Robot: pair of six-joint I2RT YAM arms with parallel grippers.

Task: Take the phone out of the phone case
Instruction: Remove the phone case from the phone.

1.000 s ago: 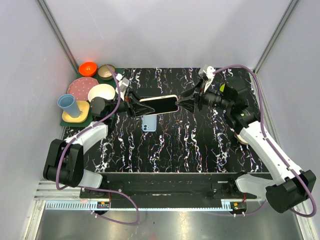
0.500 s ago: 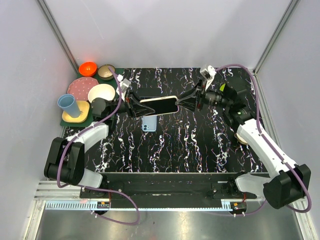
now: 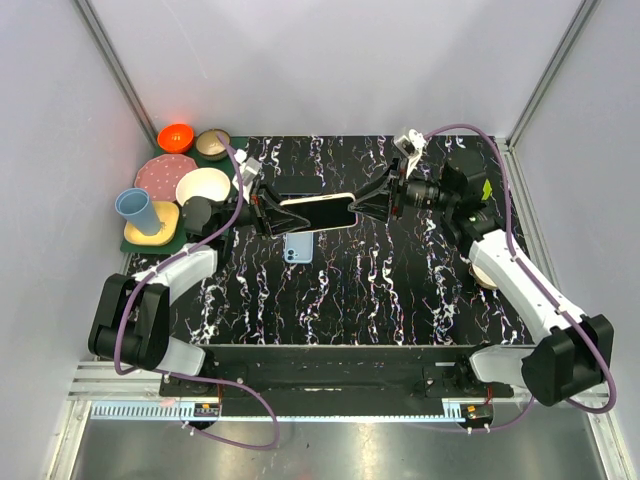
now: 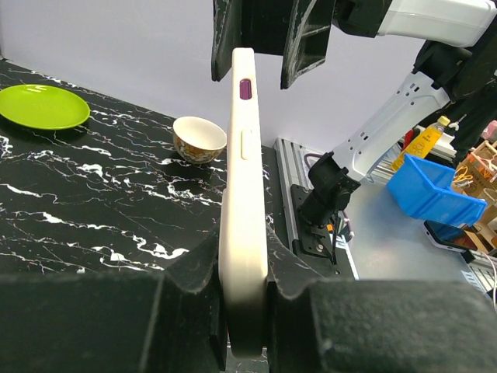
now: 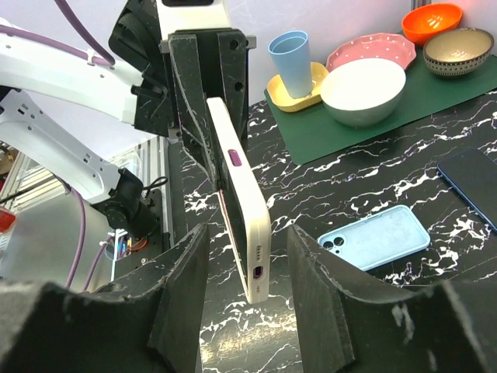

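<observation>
A cream phone case point(image 3: 318, 211) with the dark phone point(image 3: 322, 214) inside it hangs level above the table's middle. My left gripper point(image 3: 268, 213) is shut on its left end. In the left wrist view the case point(image 4: 243, 179) stands on edge, clamped between both pads point(image 4: 186, 311). My right gripper point(image 3: 364, 207) is open and straddles the case's right end. The right wrist view shows the case point(image 5: 250, 221) between the two fingers point(image 5: 182, 295), with a gap on each side. The phone's dark screen edge point(image 5: 230, 214) faces the left finger.
A light blue case point(image 3: 297, 247) lies on the table under the held one, and a dark phone point(image 3: 298, 186) lies behind it. Dishes sit on a green mat point(image 3: 135, 238) at back left: orange bowl point(image 3: 176, 136), white bowl point(image 3: 203, 185), blue cup point(image 3: 137, 212).
The right gripper's jaws have narrowed around the case's right end, and the right forearm has swung a little toward the back. The left arm and the case have stayed put.
</observation>
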